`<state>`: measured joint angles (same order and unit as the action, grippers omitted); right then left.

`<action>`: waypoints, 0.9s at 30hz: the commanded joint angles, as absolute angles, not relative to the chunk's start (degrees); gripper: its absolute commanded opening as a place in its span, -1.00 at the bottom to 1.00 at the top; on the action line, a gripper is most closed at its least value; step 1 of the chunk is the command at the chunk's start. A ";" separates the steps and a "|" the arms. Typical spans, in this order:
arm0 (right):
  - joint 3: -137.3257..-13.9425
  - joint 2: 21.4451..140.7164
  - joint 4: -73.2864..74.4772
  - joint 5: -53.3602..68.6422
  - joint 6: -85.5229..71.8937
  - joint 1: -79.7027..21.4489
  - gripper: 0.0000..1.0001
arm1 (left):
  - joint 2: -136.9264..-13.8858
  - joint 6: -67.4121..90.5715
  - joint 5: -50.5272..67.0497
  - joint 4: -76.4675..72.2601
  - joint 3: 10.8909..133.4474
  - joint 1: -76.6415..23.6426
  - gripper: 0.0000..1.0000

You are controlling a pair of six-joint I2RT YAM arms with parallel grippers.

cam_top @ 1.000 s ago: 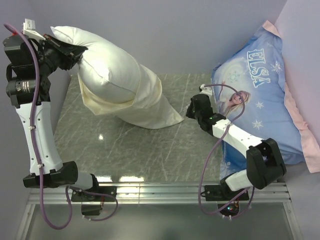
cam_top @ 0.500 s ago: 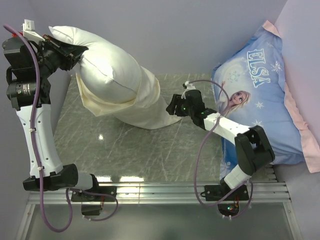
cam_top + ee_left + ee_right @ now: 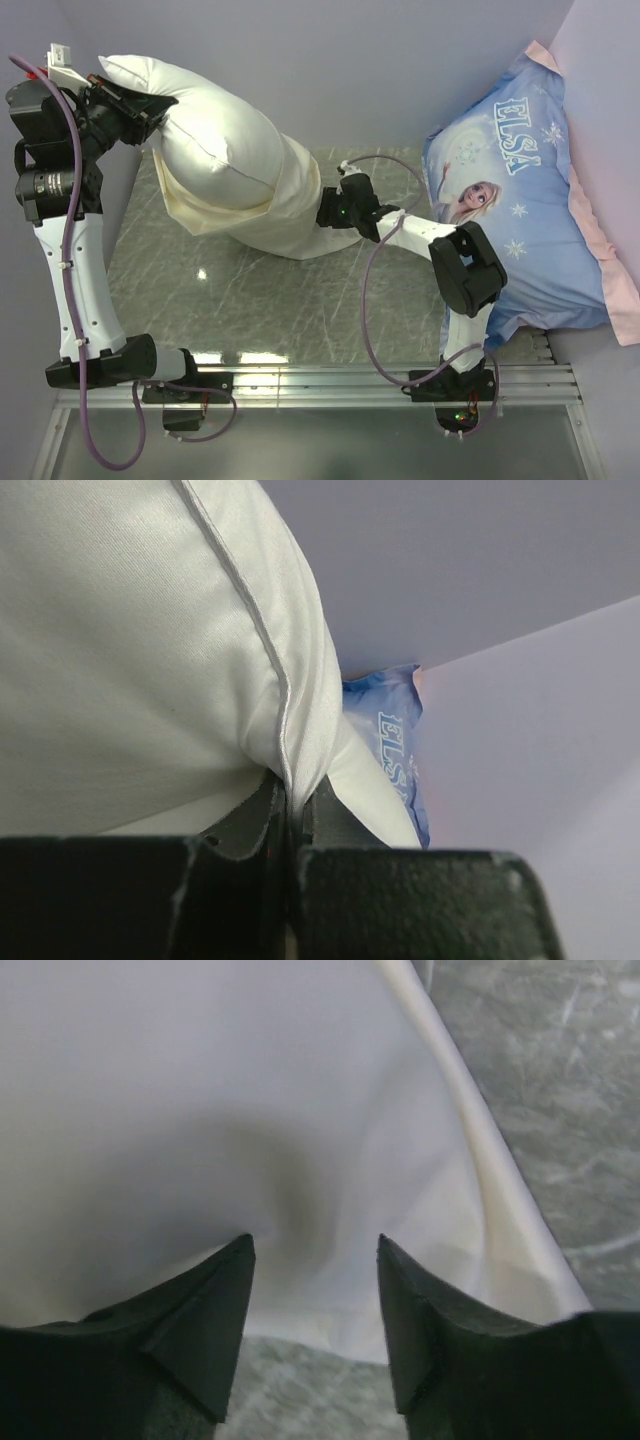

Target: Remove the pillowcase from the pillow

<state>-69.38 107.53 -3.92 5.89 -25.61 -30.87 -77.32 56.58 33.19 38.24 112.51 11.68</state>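
pillow lifted back-left, pillowcase half off, tail on table. Right gripper just swung over from the Elsa pillow, jaws now spread at the tail, not gripping yet. Left gripper pinches pillow's piped corner.

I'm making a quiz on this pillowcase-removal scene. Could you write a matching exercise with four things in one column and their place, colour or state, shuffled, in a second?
Column one:
1. left gripper
2. right gripper
3. pillowcase
4. Elsa pillow

Column two:
A. open, over cream fabric
B. blue, at the far right
C. shut on a corner of the pillow
D. cream, around the pillow's lower part

Pairs: 1-C, 2-A, 3-D, 4-B
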 commanded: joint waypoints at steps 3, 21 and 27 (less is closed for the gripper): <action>-74.79 110.56 -0.36 0.18 -26.19 -31.38 -0.26 | -74.71 57.22 35.16 29.27 114.96 11.69 -0.99; -85.69 112.06 13.96 -14.85 -27.51 -24.09 -1.00 | -68.30 57.31 32.70 30.67 120.93 13.71 -0.99; -91.31 112.50 17.66 -13.81 -29.18 -17.50 -1.00 | -66.10 57.22 30.59 32.61 123.40 13.80 -0.99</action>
<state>-87.74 111.98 14.37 -9.93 -28.21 -21.80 -70.83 56.23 32.12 44.49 117.75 13.21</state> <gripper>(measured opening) 0.008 0.062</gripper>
